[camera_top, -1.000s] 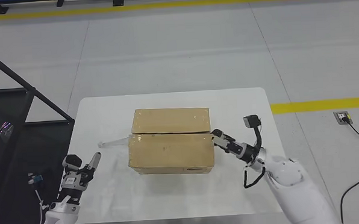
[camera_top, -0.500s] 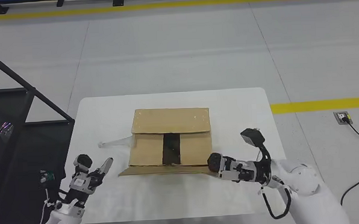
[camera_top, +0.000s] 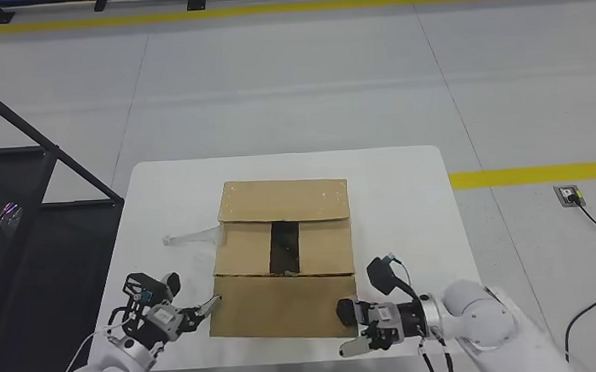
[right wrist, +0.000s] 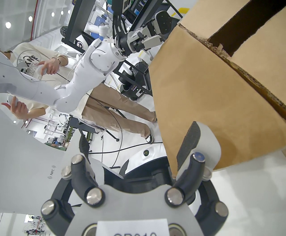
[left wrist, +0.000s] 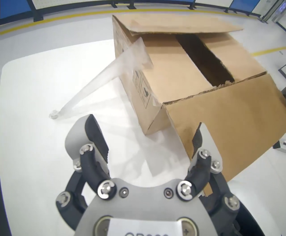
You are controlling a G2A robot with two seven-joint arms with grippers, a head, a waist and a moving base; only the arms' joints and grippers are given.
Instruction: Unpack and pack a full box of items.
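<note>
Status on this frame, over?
Left claw open, right claw open, at corners of near flap. Box: near flap folded out, inner flaps down. Loose tape strip trails onto table.

Robotics lab or test hall. Smooth grey floor (camera_top: 274, 87) with yellow marking lines (camera_top: 533, 174), floor socket (camera_top: 567, 195) at right, white worktable (camera_top: 408, 181) in middle, black equipment racks (right wrist: 77, 24), blue partition panels (left wrist: 13, 5) on far side.

Bright, even overhead light, soft shadows; wrist views bend at edges.
</note>
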